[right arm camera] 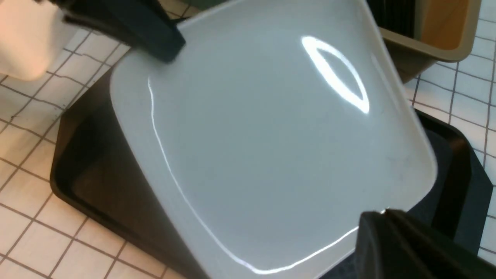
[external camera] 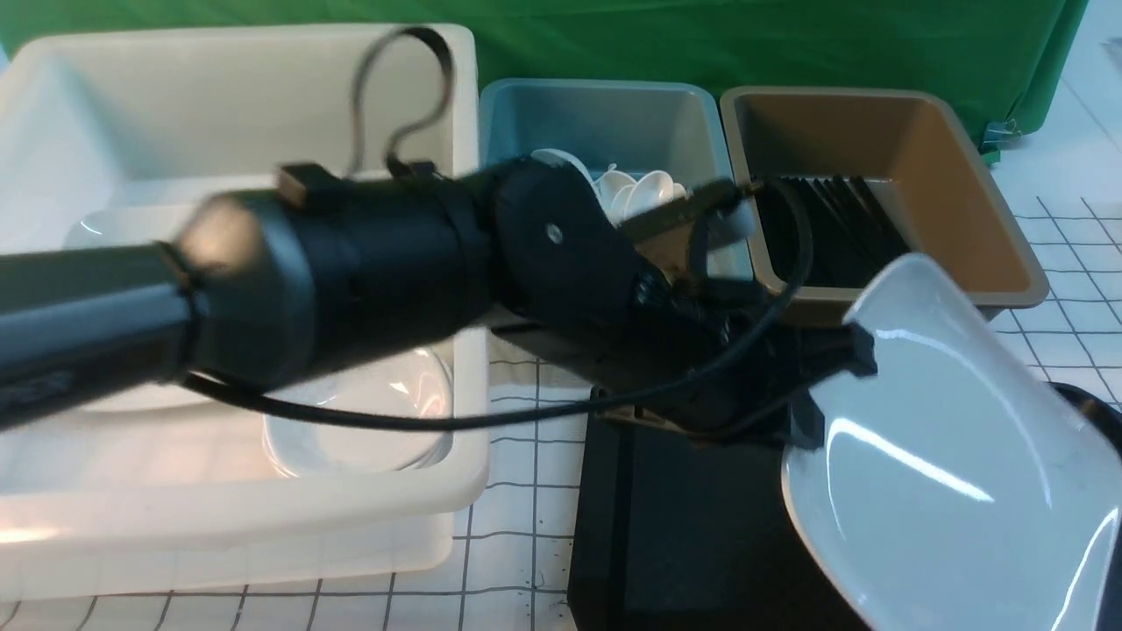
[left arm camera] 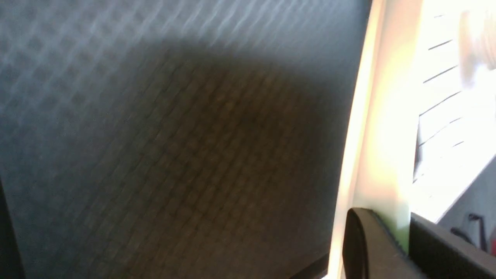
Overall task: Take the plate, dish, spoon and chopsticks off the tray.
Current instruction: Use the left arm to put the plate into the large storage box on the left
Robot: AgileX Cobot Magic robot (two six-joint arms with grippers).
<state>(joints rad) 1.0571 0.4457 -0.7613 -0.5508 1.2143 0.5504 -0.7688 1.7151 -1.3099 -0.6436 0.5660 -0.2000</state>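
A robot lab test bench: green backdrop cloth [external camera: 789,44], gridded white tabletop [external camera: 517,561], white tub [external camera: 219,96] and brown tub [external camera: 955,175].

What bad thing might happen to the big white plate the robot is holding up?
1. The glossy plate is tilted, and the left gripper pinches only its thin rim, so it might slip and fall onto the tray.
2. Its raised edge looks close to the brown tub, so it could bump that.
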